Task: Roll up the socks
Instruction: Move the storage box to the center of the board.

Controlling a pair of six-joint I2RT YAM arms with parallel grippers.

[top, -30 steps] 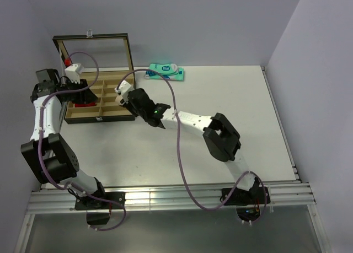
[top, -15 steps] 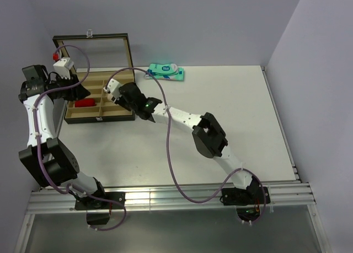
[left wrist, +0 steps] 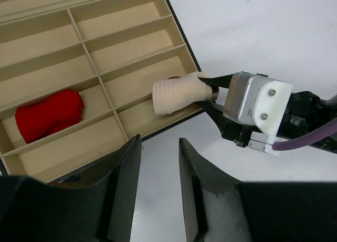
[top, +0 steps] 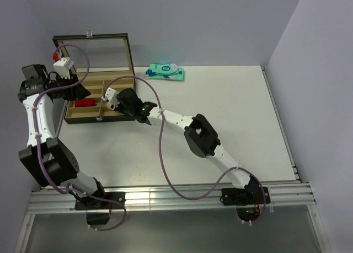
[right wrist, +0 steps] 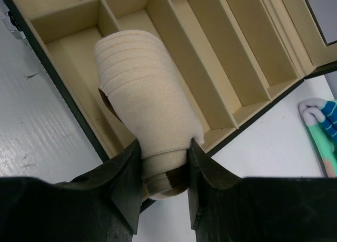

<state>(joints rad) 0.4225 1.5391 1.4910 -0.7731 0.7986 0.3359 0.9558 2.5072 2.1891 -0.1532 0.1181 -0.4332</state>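
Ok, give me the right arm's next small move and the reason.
Probably lower the rolled cream sock into the empty compartment beneath it. The right gripper is shut on it above the organizer box, and the red sock lies in another compartment.

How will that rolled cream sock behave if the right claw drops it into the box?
The rolled cream ribbed fabric sock looks soft: it narrows where the right claw squeezes it, so it probably squashes rather than slips. As a cylinder it may roll or unroll once released, though the walls of the tan divided box would likely contain it.
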